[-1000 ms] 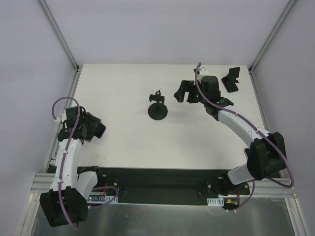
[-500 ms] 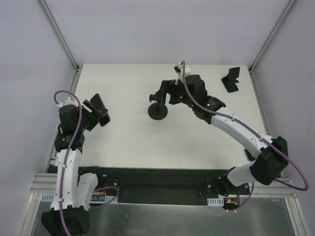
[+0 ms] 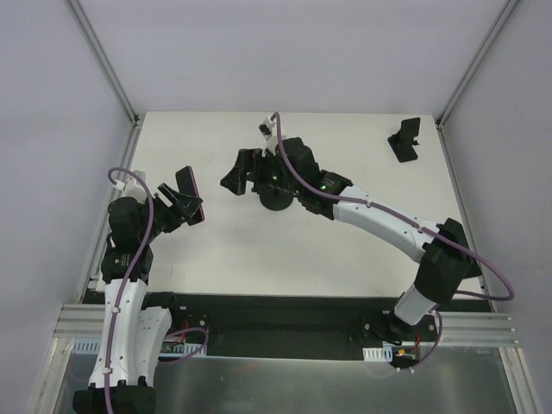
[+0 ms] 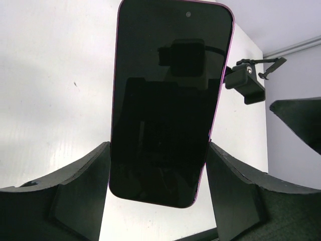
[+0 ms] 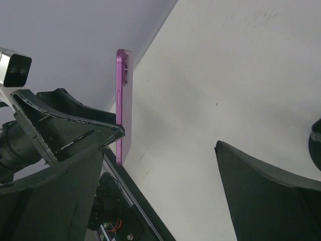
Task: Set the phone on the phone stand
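The phone (image 4: 170,100) is clamped between the left gripper (image 3: 179,203) jaws, above the table (image 3: 216,250). The right gripper (image 3: 241,172) jaws are wide open, empty. The phone stand (image 3: 404,140) sits at the far right corner.

The right arm (image 3: 379,220) is covering most of the round-based holder (image 3: 276,203); the fingers (image 4: 80,196) of the left claw (image 4: 158,150) are in frame.

A white table (image 3: 259,250) is sitting inside pale purple walls (image 3: 285,52). Grey metal posts (image 3: 103,60) are standing in the back corners. Soft light is falling evenly. A shiny metal sheet (image 3: 285,388) is lying along the front.
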`<state>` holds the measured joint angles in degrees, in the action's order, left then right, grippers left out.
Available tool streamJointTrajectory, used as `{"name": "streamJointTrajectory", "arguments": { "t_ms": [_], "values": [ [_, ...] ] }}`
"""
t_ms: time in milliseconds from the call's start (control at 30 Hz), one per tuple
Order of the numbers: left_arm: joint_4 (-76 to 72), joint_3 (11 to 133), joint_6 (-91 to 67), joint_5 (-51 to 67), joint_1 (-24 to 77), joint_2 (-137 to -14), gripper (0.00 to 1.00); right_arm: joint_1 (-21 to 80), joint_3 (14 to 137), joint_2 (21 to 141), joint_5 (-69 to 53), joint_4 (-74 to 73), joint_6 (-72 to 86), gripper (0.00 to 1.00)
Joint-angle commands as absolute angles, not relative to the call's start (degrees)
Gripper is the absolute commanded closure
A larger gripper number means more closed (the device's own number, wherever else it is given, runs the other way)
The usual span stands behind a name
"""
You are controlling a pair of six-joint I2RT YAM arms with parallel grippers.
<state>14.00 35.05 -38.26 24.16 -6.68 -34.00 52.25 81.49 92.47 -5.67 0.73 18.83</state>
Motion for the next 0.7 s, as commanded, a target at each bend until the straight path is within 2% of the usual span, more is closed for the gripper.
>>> {"name": "streamJointTrajectory", "arguments": {
  "t_ms": [0, 133, 167, 300, 433, 533, 667],
  "values": [
    [9.1, 34.5, -36.7, 26.3, -5.9, -32.5, 1.0, 53.7, 87.7, 97.5, -7.7, 3.9, 22.8, 0.02],
    [9.0, 34.2, -36.4, 26.2, -5.7, -32.3, 1.0, 55.4, 91.0, 100.9, -7.9, 4.0, 22.3, 0.01],
    [9.1, 34.1, -36.3, 26.2, -5.6, -32.4, 1.0, 56.1, 92.4, 101.6, -8.1, 4.0, 22.2, 0.06],
    [9.0, 33.5, -36.0, 26.0, -5.4, -32.3, 1.0, 57.0, 96.5, 106.4, -8.8, 3.0, 22.2, 0.14],
    [9.1, 32.6, -36.0, 26.2, -5.3, -32.1, 1.0, 57.9, 99.8, 109.4, -6.8, 1.3, 20.7, 0.15],
    [9.1, 32.2, -36.0, 26.2, -5.1, -31.6, 1.0, 58.0, 101.9, 111.7, -6.9, 1.0, 20.9, 0.19],
    [9.0, 32.3, -35.9, 26.1, -5.0, -31.5, 1.0, 58.2, 104.1, 113.9, -6.5, 0.3, 22.1, 0.32]
  ]
}}
